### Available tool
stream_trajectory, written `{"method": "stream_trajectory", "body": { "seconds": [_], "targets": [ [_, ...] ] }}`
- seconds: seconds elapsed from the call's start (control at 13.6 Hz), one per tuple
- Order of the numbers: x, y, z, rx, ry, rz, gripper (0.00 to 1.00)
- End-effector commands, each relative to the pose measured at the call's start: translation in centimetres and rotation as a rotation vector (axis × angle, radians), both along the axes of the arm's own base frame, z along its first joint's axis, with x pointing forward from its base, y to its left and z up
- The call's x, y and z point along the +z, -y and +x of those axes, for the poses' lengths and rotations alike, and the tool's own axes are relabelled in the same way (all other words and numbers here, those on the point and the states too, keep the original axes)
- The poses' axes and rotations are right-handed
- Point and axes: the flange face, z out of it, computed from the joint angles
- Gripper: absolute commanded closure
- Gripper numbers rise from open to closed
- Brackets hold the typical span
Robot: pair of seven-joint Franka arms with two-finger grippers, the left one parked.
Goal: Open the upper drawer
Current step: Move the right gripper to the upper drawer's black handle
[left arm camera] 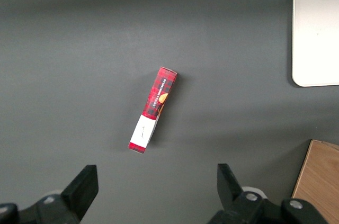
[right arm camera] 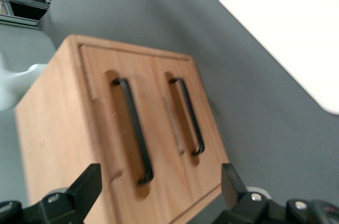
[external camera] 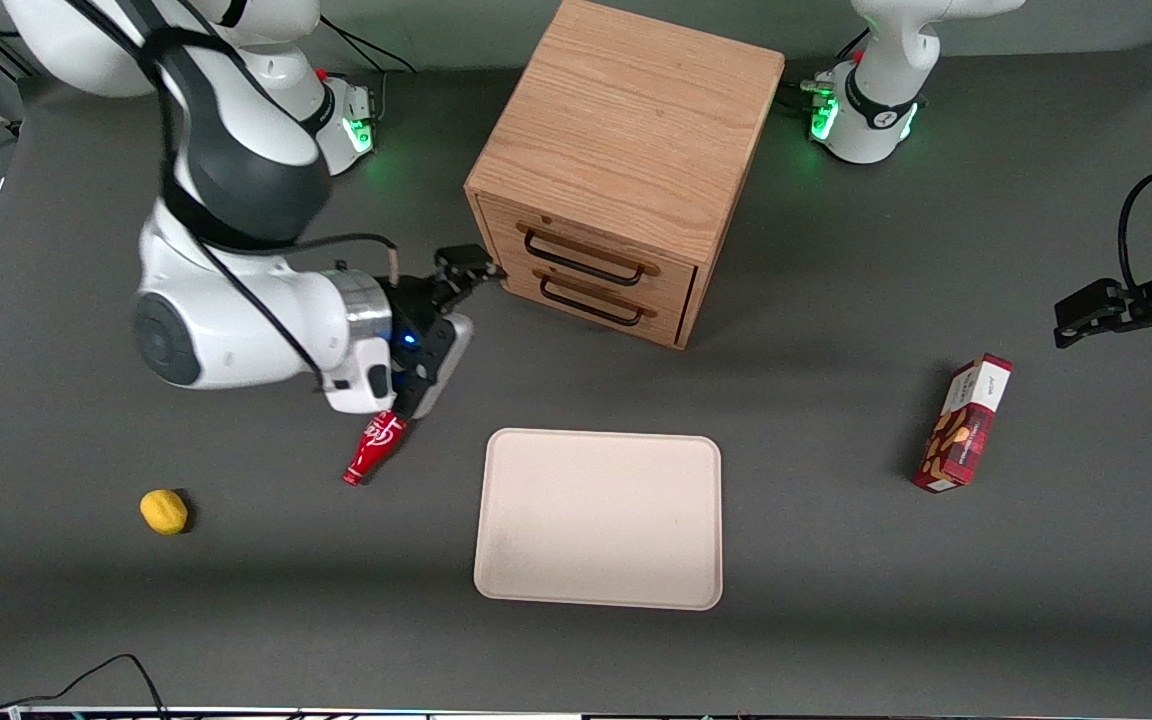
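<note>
Light oak upper drawer (external camera: 586,247) with black wire handle (external camera: 581,257), black hand (external camera: 481,268), red-plaid box (external camera: 966,423)

White Coca-Cola script legible on small red bottle (external camera: 374,448) lying near the gripper (external camera: 471,268). Print on red tartan carton (external camera: 964,424) too small to read.

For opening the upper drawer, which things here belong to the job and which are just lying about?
Belongs to the job:
- upper drawer, shut, with its black wire handle
- wooden cabinet holding it
- gripper, open, in front of the cabinet, not yet on the handle

Just lying about:
- lower drawer
- beige tray
- red cola bottle
- lemon
- red snack box
</note>
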Motion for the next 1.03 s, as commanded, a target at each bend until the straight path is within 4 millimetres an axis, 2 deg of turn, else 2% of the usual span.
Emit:
{"method": "stream_trajectory", "body": {
  "seconds": [0.0,0.15,0.59,0.74,0.96],
  "targets": [
    [-1.5,-3.8,-0.5,0.069,0.079,-0.011,0.0],
    [-3.2,-5.5,-1.8,0.106,0.087,-0.039,0.0],
    [-5.7,-9.9,-7.2,0.2,0.093,-0.089,0.0],
    [-6.3,-10.3,-8.5,0.211,0.094,-0.105,0.0],
    [-6.7,-10.3,-9.0,0.219,0.095,-0.117,0.0]
  ]
}}
